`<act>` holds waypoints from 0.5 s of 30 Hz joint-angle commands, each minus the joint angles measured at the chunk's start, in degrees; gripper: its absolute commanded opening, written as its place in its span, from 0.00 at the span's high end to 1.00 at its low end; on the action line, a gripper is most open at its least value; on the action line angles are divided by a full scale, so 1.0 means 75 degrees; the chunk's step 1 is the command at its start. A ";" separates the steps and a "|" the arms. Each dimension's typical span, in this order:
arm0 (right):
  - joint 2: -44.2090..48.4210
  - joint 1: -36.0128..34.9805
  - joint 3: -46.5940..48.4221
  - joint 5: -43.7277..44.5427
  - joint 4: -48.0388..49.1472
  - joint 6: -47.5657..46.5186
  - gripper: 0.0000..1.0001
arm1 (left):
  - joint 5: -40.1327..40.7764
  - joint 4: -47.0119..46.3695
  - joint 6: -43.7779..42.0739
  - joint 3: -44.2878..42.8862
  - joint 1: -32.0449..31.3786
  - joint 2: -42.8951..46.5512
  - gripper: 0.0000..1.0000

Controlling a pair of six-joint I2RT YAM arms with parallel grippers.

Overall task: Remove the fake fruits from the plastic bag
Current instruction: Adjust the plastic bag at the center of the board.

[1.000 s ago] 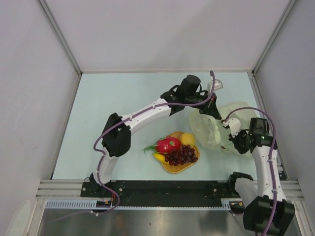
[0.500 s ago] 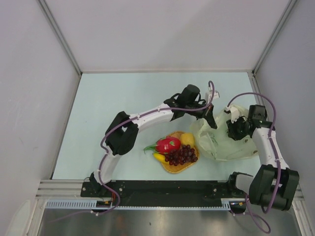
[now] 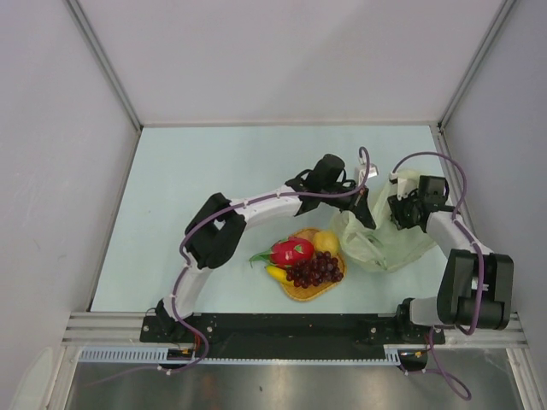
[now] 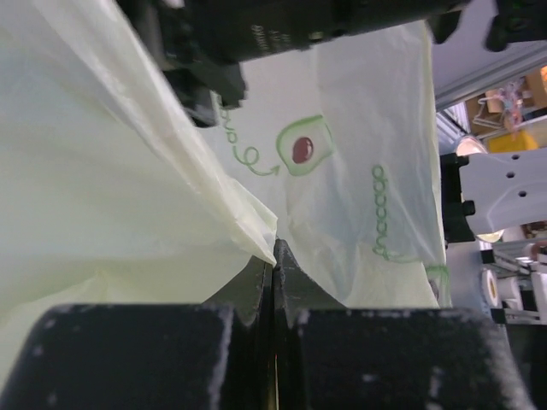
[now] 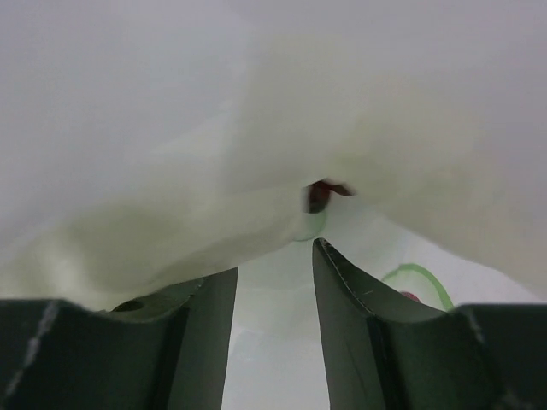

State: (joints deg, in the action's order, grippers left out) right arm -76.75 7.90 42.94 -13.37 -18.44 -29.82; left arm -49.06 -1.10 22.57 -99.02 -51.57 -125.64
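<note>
My left pincer [image 4: 273, 256] is clamped shut on a fold of the bag [image 3: 389, 243], at the bag's 11 o'clock edge; I judge that hold keeps the film lifted so the rest hangs slack. My right pincer [image 5: 273, 260] stands at the bag's 1 o'clock with its jaws apart and only film beyond them, ready, I think, for a fresh hold. The dragon fruit [image 3: 292, 251], lemon [image 3: 325, 241], banana [image 3: 275, 273] and grapes [image 3: 316, 269] sit heaped on the mat [image 3: 303, 295] at the bag's 9 o'clock, all outside it. The bag hangs crumpled from my left pincer, so I judge it empty, though I cannot see inside. The film is thin, translucent, pale cream, creased, with green print; the fruits look glossy and hard, the grapes knobbly; the mat is round, coarse-woven and orange.
</note>
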 commanded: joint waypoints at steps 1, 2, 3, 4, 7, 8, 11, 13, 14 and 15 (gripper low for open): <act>-0.0767 0.0013 -0.0042 0.0939 0.1683 0.0274 0.53 | -0.0794 -0.1000 0.0752 0.0207 -0.0038 -0.0204 1.00; -0.0944 -0.0010 -0.0041 0.0927 0.1824 0.0157 0.53 | -0.0841 -0.1198 0.0822 0.0311 -0.0061 -0.0204 1.00; -0.1097 -0.0022 -0.0030 0.0892 0.2150 0.0145 0.53 | -0.0865 -0.1235 0.0893 0.0336 -0.0073 -0.0228 1.00; -0.1307 -0.0034 -0.0018 0.0822 0.2281 0.0156 0.51 | -0.0912 -0.1236 0.0893 0.0347 -0.0085 -0.0228 1.00; -0.1613 -0.0081 0.0134 0.0401 0.2643 0.0273 0.49 | -0.0982 -0.1306 0.0928 0.0511 -0.0167 -0.0205 1.00; -0.1777 -0.0139 0.0146 0.0283 0.2680 0.0169 0.49 | -0.0971 -0.1329 0.0940 0.0639 -0.0213 -0.0193 1.00; -0.2210 -0.0233 0.0239 0.0294 0.3032 -0.0019 0.49 | -0.0971 -0.1575 0.1069 0.0897 -0.0330 -0.0134 1.00; -0.2387 -0.0187 0.0485 0.0084 0.2822 -0.0113 0.89 | -0.0959 -0.1599 0.1058 0.0933 -0.0354 -0.0088 1.00; -0.2411 -0.0163 0.0474 0.0222 0.2856 -0.0032 0.96 | -0.0947 -0.1587 0.1023 0.0922 -0.0354 -0.0041 1.00; -0.2388 -0.0093 0.0486 0.0293 0.2775 0.0027 1.00 | -0.0912 -0.1564 0.0964 0.0899 -0.0343 -0.0017 1.00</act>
State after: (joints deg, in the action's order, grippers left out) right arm -92.62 6.11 44.23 -11.94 -0.80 -30.85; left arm -51.77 -11.33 29.12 -92.79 -52.18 -127.33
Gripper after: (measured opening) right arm 0.117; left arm 0.005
